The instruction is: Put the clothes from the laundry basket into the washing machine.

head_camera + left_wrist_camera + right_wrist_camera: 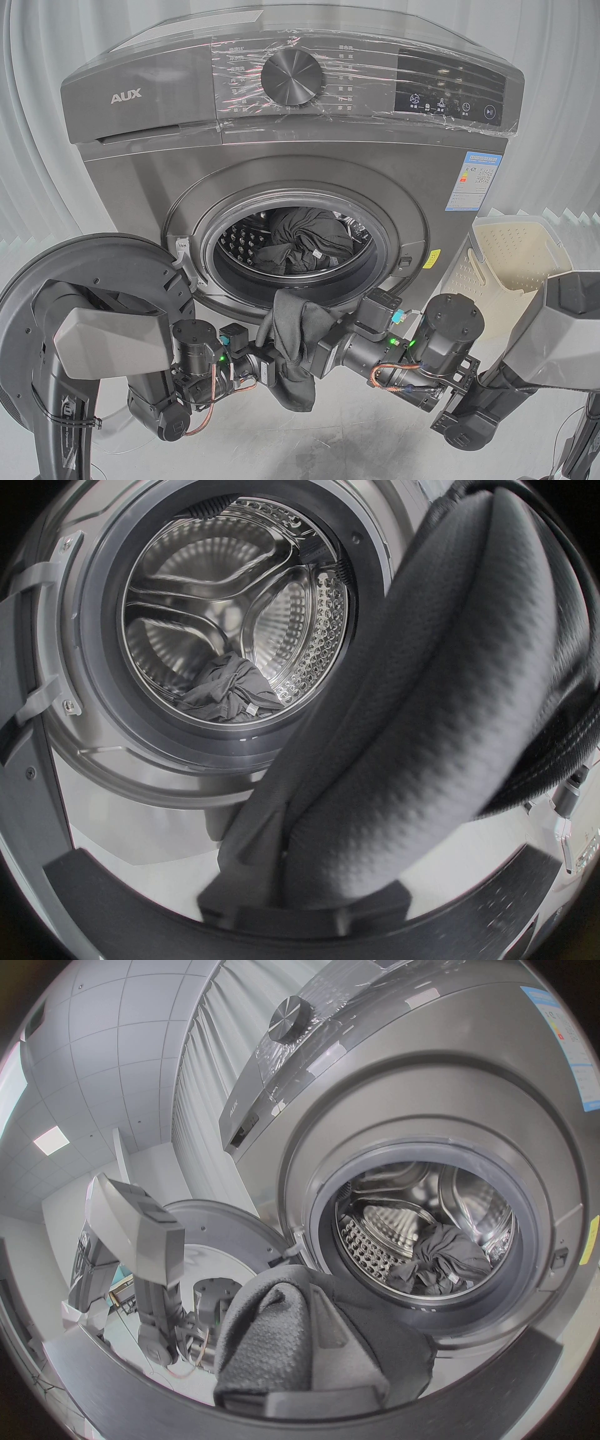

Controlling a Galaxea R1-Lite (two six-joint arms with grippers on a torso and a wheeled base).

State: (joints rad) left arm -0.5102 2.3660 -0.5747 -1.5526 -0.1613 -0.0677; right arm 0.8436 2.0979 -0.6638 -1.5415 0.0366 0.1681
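One black garment (306, 240) lies in the drum (240, 240); left tool (273, 370) and right tool (317, 355) clamp a second garment (294, 331); laundry basket (512, 250) looks empty.

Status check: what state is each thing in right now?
Round grey washing machine door: swung open.
Steel drum: holds one bunched black garment.
Dark grey cloth: hangs between left pincer and right pincer, outside the drum.
Cream perforated plastic laundry basket: no clothes visible inside.
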